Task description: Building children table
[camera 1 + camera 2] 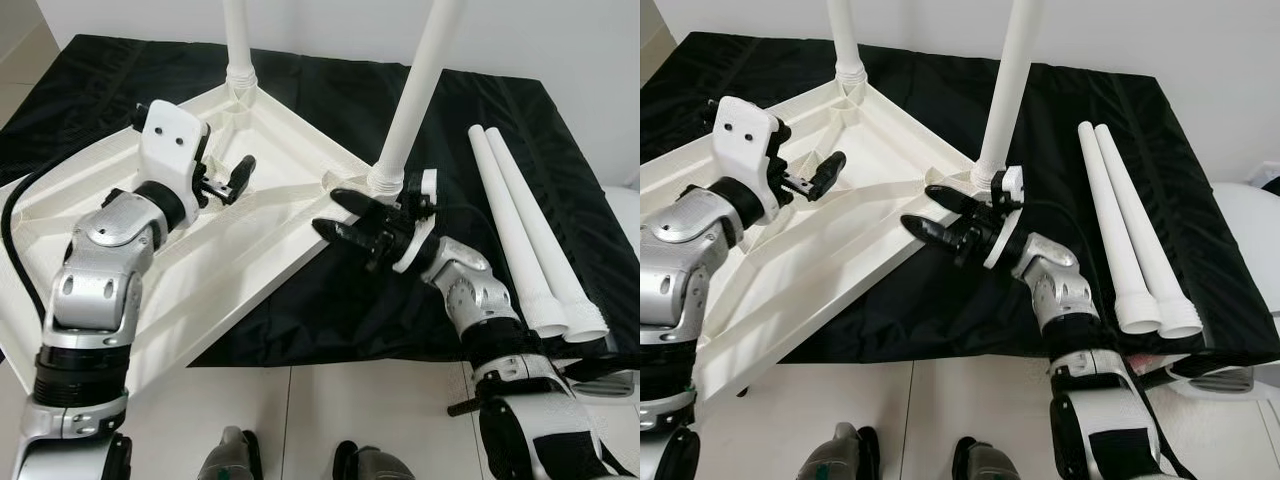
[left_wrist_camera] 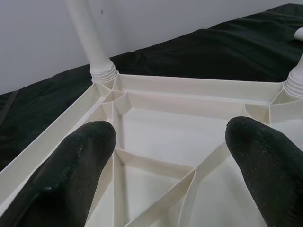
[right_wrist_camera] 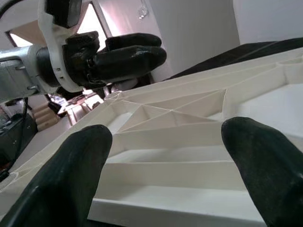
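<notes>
A white plastic tabletop lies upside down on a black cloth, its ribbed underside facing up. Two white legs stand upright in its corner sockets: one at the far corner, one at the right corner. Two loose white legs lie side by side on the cloth to the right. My left gripper hovers open over the ribs, holding nothing. My right gripper is open at the tabletop's right corner, just below the base of the standing leg, its fingertips over the rim.
The black cloth covers the table under the parts and ends above the white tiles near my feet. A white wall runs close behind. A grey object lies at the cloth's near right corner.
</notes>
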Tool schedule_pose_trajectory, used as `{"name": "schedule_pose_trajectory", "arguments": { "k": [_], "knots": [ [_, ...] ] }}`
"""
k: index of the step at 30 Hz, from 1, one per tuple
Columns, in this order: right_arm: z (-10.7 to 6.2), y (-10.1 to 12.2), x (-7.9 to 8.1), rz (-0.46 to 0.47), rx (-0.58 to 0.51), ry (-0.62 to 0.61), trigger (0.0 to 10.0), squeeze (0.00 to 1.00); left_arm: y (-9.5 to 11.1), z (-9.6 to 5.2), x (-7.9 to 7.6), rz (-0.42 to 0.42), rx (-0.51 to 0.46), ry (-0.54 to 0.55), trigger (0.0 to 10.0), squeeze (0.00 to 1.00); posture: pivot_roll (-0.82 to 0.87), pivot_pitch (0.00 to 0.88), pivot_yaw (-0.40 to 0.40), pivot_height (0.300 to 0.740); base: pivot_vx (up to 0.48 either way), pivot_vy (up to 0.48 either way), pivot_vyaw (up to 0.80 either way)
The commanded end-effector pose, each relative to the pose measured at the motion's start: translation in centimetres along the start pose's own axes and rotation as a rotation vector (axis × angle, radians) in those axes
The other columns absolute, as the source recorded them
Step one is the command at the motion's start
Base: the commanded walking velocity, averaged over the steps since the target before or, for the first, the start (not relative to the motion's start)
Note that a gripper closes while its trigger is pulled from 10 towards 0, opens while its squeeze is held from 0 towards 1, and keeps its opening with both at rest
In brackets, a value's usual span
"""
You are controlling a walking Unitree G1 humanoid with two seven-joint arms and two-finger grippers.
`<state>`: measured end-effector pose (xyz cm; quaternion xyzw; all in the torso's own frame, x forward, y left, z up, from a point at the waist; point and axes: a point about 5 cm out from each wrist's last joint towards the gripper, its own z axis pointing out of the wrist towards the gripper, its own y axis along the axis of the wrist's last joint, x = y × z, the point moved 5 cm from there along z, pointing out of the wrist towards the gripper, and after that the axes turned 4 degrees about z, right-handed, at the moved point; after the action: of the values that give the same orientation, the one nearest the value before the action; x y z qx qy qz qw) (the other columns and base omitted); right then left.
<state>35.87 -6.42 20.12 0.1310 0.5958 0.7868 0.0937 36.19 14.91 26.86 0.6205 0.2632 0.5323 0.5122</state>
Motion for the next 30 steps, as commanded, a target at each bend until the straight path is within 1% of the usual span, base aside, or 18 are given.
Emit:
{"name": "schedule_pose_trajectory", "arguments": {
  "k": [1,3,6,7,8,10,11,12,14,18,19,20,21,23,26,30],
  "knots": [
    [-0.3,-0.2,0.5,0.009,0.008,0.017,10.0,0.0,-0.7,-0.5,0.7,0.018,0.038,0.078,10.0,0.0,0.04,0.141,-0.039,0.74,0.0,0.0,0.0],
    [-1.0,-1.0,1.1,0.025,0.054,0.021,10.0,0.0,-1.6,-0.9,0.4,0.036,0.078,0.053,10.0,0.0,0.04,0.136,-0.042,0.74,0.0,0.0,0.0],
    [-1.2,-1.2,1.3,0.028,0.071,0.019,10.0,0.0,-1.7,-1.0,0.2,0.044,0.083,0.047,10.0,0.0,0.04,0.136,-0.042,0.74,0.0,0.0,0.0],
    [-1.4,-1.5,1.4,0.023,0.102,0.012,10.0,0.0,-1.8,-1.0,0.0,0.045,0.089,0.04,10.0,0.0,0.04,0.135,-0.043,0.74,0.0,0.0,0.0],
    [-1.4,-1.5,1.4,0.023,0.102,0.012,10.0,0.0,-1.8,-1.0,0.0,0.045,0.089,0.04,10.0,0.0,0.04,0.135,-0.043,0.74,0.0,0.0,0.0],
    [-2.0,-2.3,1.3,-0.049,0.187,-0.036,10.0,0.0,-1.8,-1.1,-0.6,0.048,0.099,0.019,10.0,0.0,0.03,0.134,-0.048,0.74,0.0,0.0,0.0],
    [-2.0,-2.3,1.3,-0.049,0.187,-0.036,10.0,0.0,-1.8,-1.1,-0.6,0.048,0.099,0.019,10.0,0.0,0.03,0.134,-0.048,0.74,0.0,0.0,0.0],
    [-2.2,-2.5,1.2,-0.079,0.215,-0.054,10.0,0.0,-1.9,-1.1,-0.8,0.051,0.1,0.014,10.0,0.0,0.03,0.134,-0.048,0.74,0.0,0.0,0.0],
    [-2.2,-2.5,1.2,-0.095,0.23,-0.077,10.0,0.0,-1.9,-1.1,-0.8,0.049,0.101,0.013,10.0,0.0,0.03,0.134,-0.048,0.74,0.0,0.0,0.0],
    [-2.1,-2.6,1.2,-0.085,0.241,-0.119,10.0,0.0,-1.9,-1.1,-0.9,0.038,0.104,0.015,10.0,0.0,0.03,0.133,-0.053,0.74,0.0,0.0,0.0],
    [-1.9,-2.7,0.3,-0.087,0.245,-0.214,10.0,0.0,-1.9,-1.0,-1.2,0.029,0.106,0.013,10.0,0.0,0.02,0.133,-0.054,0.74,0.0,0.0,0.0],
    [-1.9,-2.7,0.3,-0.087,0.245,-0.214,10.0,0.0,-1.9,-1.0,-1.2,0.029,0.106,0.013,10.0,0.0,0.02,0.133,-0.054,0.74,0.0,0.0,0.0],
    [-1.8,-2.8,0.0,-0.086,0.25,-0.25,10.0,0.0,-1.9,-1.0,-1.2,0.028,0.107,0.013,10.0,0.0,0.02,0.133,-0.053,0.74,0.0,0.0,0.0],
    [-1.7,-2.8,-0.2,-0.083,0.252,-0.283,10.0,0.0,-1.9,-1.0,-1.3,0.028,0.108,0.012,10.0,0.0,0.02,0.135,-0.052,0.74,0.0,0.0,0.0],
    [-1.2,-2.7,-0.8,-0.1,0.255,-0.347,10.0,0.0,-1.9,-0.9,-1.8,0.018,0.111,0.006,10.0,0.0,0.02,0.137,-0.05,0.74,0.0,0.0,0.0],
    [-1.0,-2.6,-1.0,-0.107,0.265,-0.373,10.0,0.0,-1.9,-0.8,-1.9,0.013,0.11,0.004,10.0,0.0,0.01,0.138,-0.05,0.74,0.0,0.0,0.0]
  ]
}}
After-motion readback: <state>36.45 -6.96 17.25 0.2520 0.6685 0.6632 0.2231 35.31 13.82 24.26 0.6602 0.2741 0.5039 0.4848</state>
